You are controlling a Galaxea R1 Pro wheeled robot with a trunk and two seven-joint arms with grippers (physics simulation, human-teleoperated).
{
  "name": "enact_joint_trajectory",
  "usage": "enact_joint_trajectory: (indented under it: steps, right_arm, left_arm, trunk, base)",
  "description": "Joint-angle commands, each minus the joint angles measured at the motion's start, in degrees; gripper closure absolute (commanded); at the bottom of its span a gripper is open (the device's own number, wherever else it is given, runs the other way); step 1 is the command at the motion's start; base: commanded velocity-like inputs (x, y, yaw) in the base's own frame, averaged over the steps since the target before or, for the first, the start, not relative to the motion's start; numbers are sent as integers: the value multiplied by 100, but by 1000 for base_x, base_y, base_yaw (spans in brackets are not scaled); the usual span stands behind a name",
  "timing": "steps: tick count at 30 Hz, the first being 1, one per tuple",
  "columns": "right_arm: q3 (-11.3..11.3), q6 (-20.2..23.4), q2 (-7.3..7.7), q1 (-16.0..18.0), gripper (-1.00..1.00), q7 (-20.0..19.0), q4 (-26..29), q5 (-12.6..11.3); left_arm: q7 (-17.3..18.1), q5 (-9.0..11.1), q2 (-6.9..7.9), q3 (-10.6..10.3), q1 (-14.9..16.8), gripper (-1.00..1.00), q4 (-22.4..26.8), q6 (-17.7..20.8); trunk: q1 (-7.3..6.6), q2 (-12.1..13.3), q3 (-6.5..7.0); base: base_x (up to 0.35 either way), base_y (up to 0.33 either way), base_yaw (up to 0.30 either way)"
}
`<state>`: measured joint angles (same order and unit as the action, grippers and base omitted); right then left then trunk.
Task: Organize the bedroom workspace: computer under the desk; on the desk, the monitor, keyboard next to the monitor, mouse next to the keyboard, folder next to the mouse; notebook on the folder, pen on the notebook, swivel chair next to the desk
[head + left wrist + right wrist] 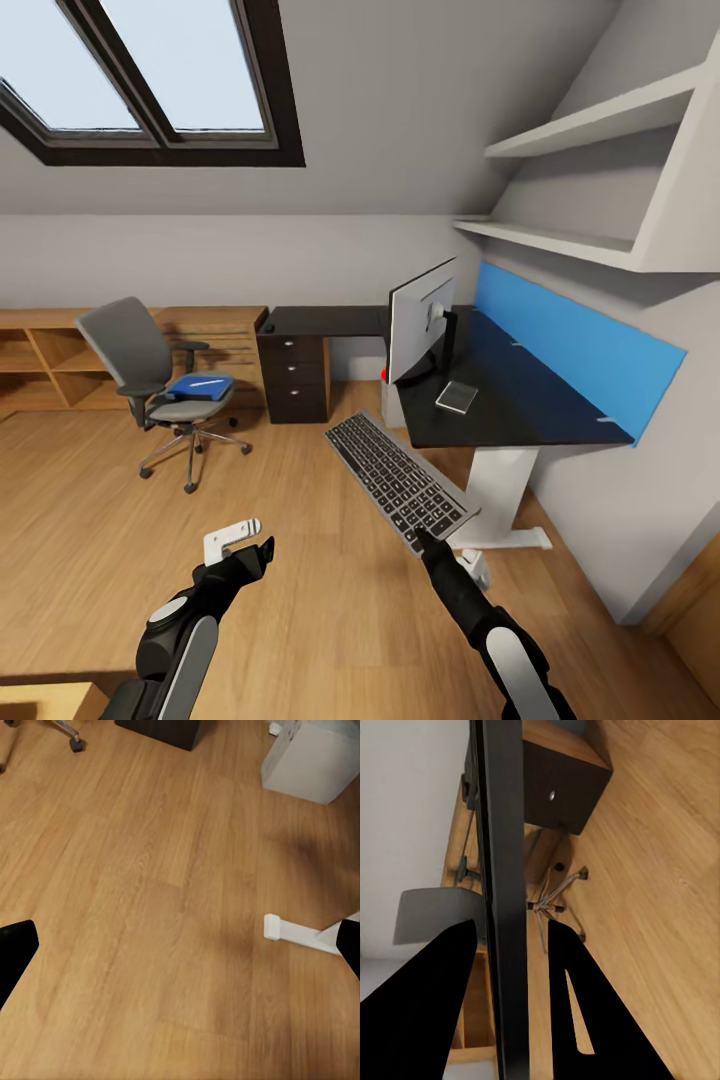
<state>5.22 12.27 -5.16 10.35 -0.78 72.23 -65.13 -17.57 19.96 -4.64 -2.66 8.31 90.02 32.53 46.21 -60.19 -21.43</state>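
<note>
Gripping slim silver-grey keyboard (400,482), dark keys: right pincer (420,540).

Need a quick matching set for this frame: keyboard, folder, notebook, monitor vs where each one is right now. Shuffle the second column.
Things:
1. keyboard
2. folder
3. notebook
4. monitor

Places:
A. standing on the desk top, near its front edge
B. lying flat on the desk top, beside the monitor's stand
C. held in the right gripper, off the floor
D. on the seat of the swivel chair

Pairs: 1-C, 2-D, 3-B, 4-A
</note>
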Motion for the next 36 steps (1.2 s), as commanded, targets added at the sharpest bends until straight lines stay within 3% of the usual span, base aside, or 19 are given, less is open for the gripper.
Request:
enact_joint_trajectory:
  steps: [1, 9, 33, 36]
  right_arm:
    - [-6, 21, -2, 3, 100, -6, 2, -34]
    - [-3, 21, -3, 3, 100, -10, 2, -35]
    - [-4, 18, 19, 3, 100, -12, 2, -26]
    - [3, 22, 23, 3, 100, -4, 2, -26]
  left_arm:
    - [-53, 60, 1, -6, 4, -100, 7, 17]
    - [-43, 60, 4, -6, 4, -100, -2, 15]
    - [-48, 60, 7, 3, 1, -100, -2, 8]
    - [-45, 60, 7, 3, 3, -100, -2, 3]
  trunk:
    - [0, -3, -6]
    - [0, -3, -6]
    - [0, -3, -6]
    - [-66, 117, 48]
  base:
    - [0, 0, 0]
    - [47, 44, 0]
    - [229, 219, 0]
    - [241, 241, 0]
